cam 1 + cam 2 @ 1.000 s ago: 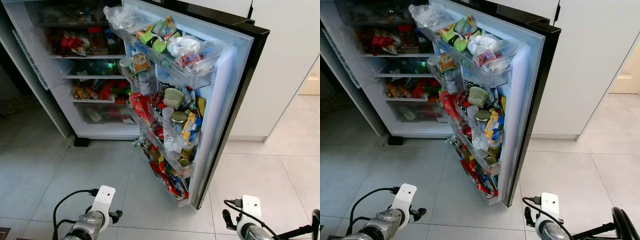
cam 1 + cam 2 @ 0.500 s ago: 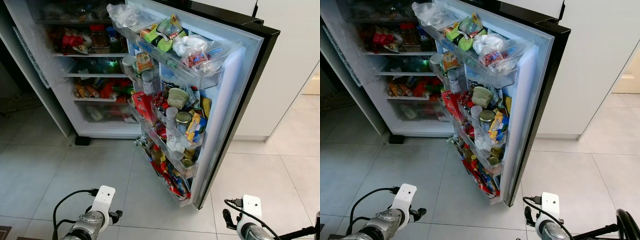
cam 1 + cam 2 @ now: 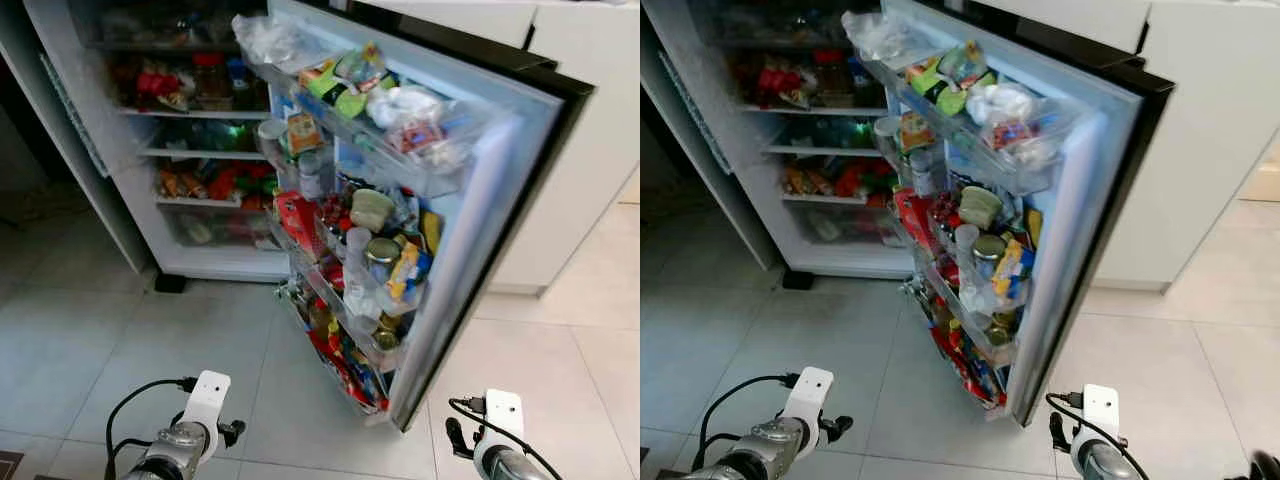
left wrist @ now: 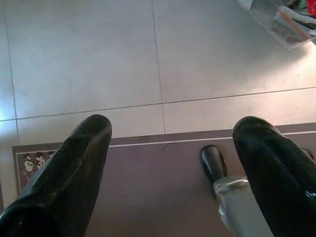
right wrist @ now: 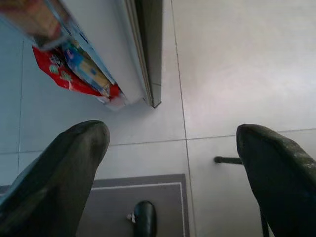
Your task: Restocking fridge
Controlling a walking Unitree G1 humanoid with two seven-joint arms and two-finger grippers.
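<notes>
The fridge (image 3: 200, 150) stands open ahead, its shelves packed with food. Its door (image 3: 480, 240) swings out towards me, and the door racks (image 3: 370, 270) are crammed with jars, bottles, packets and bags. Both arms hang low at the bottom of the eye views, left wrist (image 3: 195, 420) and right wrist (image 3: 495, 430). My left gripper (image 4: 173, 163) is open over the floor and a brown mat (image 4: 148, 187), holding nothing. My right gripper (image 5: 173, 168) is open too, empty, above the tiles near the door's bottom corner (image 5: 153, 96).
Grey floor tiles (image 3: 120, 340) spread in front of the fridge. White cabinets (image 3: 1220, 150) stand to the right of the door. A dark gap (image 3: 15, 150) lies left of the fridge. A brown mat with a pale border (image 5: 123, 202) lies under me.
The camera has moved closer and shifted; the fridge door now looks larger and further right in the eye views. Both arms hang as before.
</notes>
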